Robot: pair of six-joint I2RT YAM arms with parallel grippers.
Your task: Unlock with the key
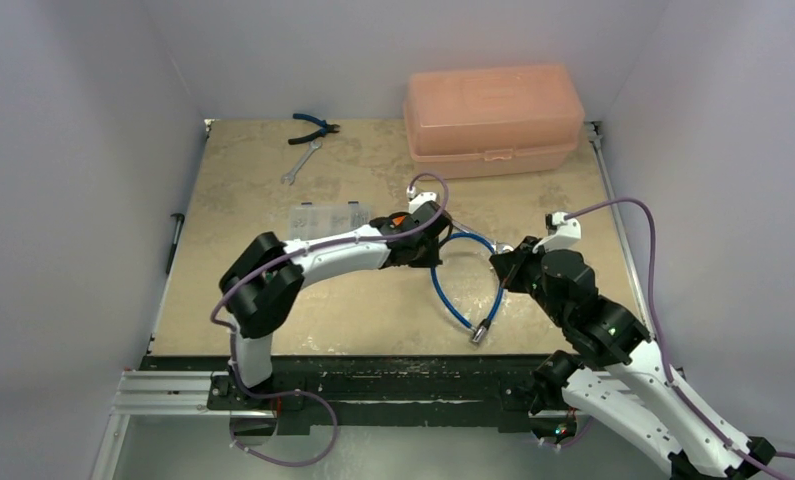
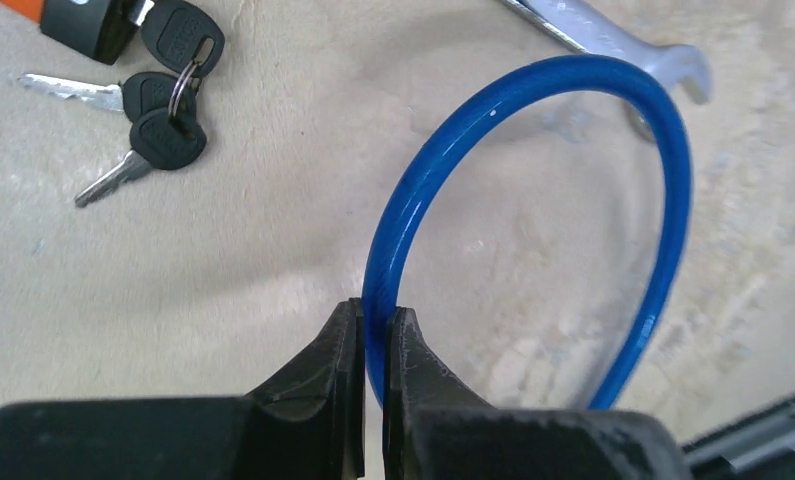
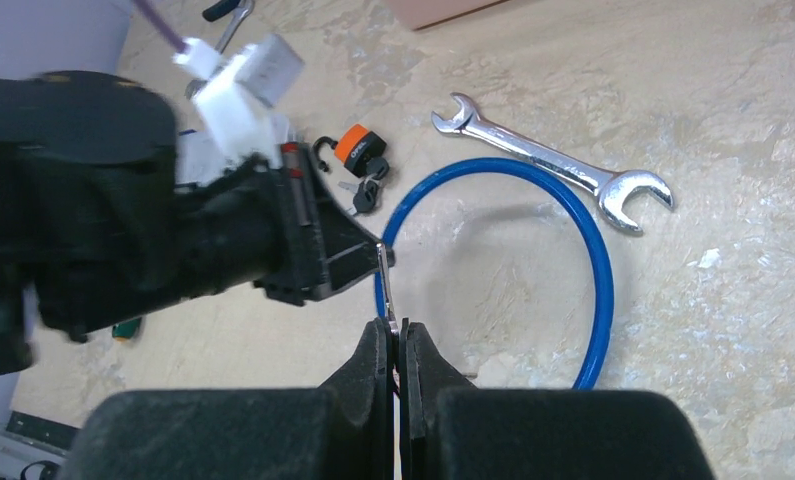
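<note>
So we've got the left fingers (image 2: 338, 345) pinched tight on the blue cable (image 2: 673, 180) loop. The right fingers (image 3: 373, 350) are pressed together right next to them, and something thin and silver is caught between the tips. The key (image 2: 168, 138) is lying flat on the counter (image 2: 273, 250), on a ring with 2 more black-headed ones, just beside the orange padlock (image 3: 358, 147) and left of the loop, and a silver wrench (image 3: 548, 165) lies just outside the loop.
</note>
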